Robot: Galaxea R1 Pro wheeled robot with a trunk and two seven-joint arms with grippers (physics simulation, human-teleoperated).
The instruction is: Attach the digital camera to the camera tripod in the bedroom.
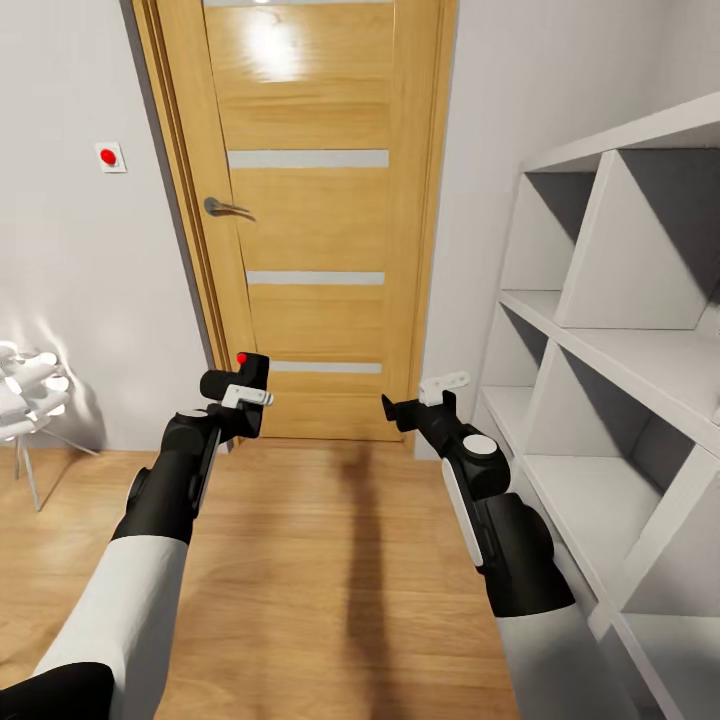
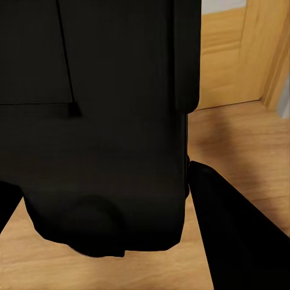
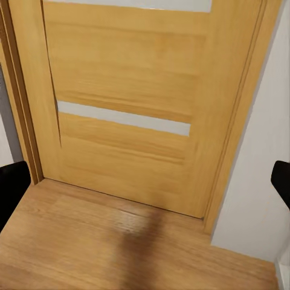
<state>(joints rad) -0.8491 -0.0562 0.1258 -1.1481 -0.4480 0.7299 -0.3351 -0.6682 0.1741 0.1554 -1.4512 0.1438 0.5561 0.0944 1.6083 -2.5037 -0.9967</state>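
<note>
Your left gripper point(image 1: 238, 400) is clamped on the camera point(image 1: 243, 378) — the small black box sits upright between the fingers with its red button point(image 1: 241, 358) on top, held out in front of your left forearm above the plank floor point(image 1: 330, 580). In the left wrist view the camera's dark body point(image 2: 109, 127) takes up most of the frame, and one black finger point(image 2: 232, 235) presses against its side, with floor and the foot of the door beyond it. Your right gripper point(image 1: 392, 408) is level with the left one and well apart from it; its jaws stand wide with nothing between them, and in the right wrist view the two fingertips point(image 3: 12, 187) sit at opposite edges of the picture, the door point(image 3: 133, 109) between them. Just to the outside of your right arm are the white cube shelves point(image 1: 620, 330), running alongside it. Off beyond your left arm, near the wall, stands a small white lamp point(image 1: 28, 395) on thin legs. Straight ahead of both grippers is the oak door point(image 1: 310, 220) — shut, with frosted strips across it and a metal handle point(image 1: 226, 208) on its left side. Left of the door, on the grey wall, is a white plate with a red button point(image 1: 109, 156).
</note>
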